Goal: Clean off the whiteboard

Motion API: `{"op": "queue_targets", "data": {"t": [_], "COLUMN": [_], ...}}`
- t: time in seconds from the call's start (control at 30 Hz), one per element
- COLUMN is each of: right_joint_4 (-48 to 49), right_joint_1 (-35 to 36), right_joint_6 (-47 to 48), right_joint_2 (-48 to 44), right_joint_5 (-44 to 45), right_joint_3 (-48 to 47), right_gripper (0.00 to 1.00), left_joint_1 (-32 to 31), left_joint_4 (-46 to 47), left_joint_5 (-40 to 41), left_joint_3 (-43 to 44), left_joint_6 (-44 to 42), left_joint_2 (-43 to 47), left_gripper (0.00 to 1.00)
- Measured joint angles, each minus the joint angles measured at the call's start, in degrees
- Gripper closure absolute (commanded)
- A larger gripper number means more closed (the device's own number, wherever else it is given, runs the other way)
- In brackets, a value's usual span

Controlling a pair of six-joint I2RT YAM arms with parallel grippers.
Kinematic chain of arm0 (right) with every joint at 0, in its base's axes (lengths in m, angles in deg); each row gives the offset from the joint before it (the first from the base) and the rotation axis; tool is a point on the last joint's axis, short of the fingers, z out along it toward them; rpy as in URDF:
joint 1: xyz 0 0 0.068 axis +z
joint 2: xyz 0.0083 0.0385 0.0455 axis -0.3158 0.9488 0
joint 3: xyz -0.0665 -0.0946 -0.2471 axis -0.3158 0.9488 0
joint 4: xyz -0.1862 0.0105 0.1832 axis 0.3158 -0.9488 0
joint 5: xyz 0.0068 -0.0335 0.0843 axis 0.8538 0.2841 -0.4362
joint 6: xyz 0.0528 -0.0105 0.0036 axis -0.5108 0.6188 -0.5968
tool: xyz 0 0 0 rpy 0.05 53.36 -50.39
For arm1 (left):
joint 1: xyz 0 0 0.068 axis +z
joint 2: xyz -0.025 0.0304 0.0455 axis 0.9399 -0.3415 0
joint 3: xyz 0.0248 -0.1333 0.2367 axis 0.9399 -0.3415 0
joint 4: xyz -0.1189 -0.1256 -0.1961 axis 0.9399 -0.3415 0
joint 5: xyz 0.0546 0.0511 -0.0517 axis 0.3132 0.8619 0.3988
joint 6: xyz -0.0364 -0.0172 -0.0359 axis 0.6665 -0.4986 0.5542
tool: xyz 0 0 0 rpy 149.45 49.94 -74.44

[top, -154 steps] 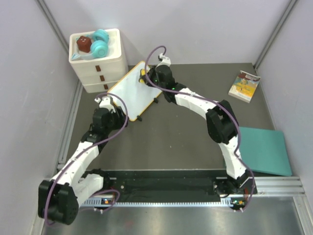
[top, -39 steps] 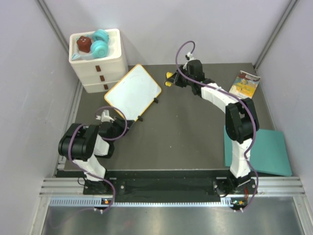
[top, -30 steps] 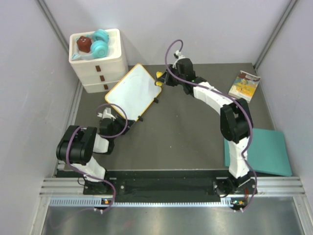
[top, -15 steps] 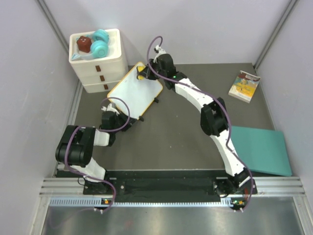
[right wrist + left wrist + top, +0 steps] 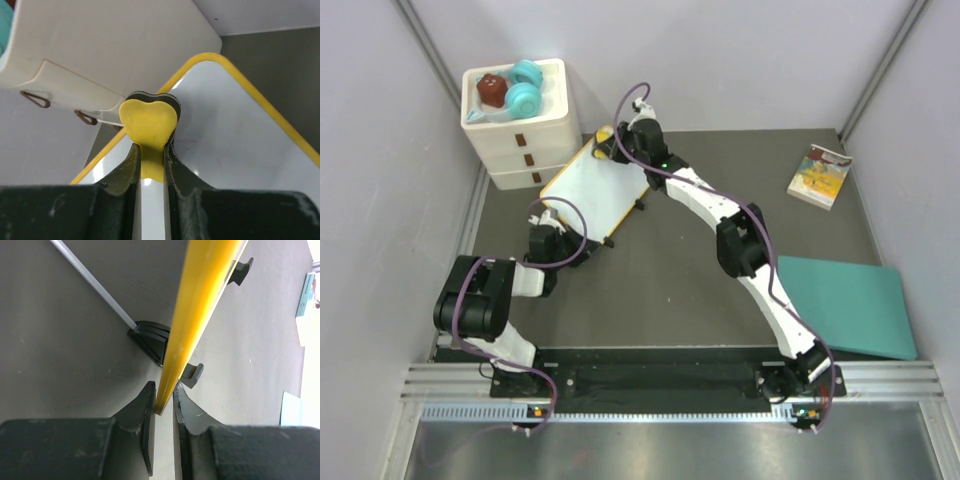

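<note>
Sliding right tool (image 5: 151,150) with eraser (image 5: 149,117) farther across whiteboard (image 5: 230,135)

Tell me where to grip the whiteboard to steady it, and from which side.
Grip the whiteboard by its thin yellow frame at the near-left edge, coming from the near side, as the left gripper does. The rim is thin enough to pinch, leaving the white face free for the eraser.
</note>
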Motion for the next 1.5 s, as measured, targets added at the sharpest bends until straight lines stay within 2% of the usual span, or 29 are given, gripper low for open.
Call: {"op": "queue_targets", "data": {"t": [0.4,0.8,1.07,1.5], "right_joint_4": [5.03,6.25,5.16,9.46], "right_joint_1": [6.08,0.83,-3.02,0.26], "right_joint_6": [1.03,-6.78,-10.49,-10.99], "right_joint_2": [1.20,3.80,4.70,3.61], "right_joint_5": [6.08,10.58,9.86,7.67], "right_joint_3": [-3.21,-3.34,-2.58,1.20], "right_gripper": [1.00,1.00,1.00,1.00], "left_joint_1": [-0.02,-0.02,-0.02,-0.07], "left_joint_4": [-0.13,-0.39,-0.35,-0.35], "left_joint_5": [0.02,-0.57,-0.59,-1.09], "left_joint_3": [0.13,0.42,0.42,0.42], "left_joint_6": [-0.72,-1.73,-1.90,-1.44], "left_joint_2": [0.00,0.00,0.00,0.24], "left_gripper": [1.00,1.00,1.00,1.00]}}
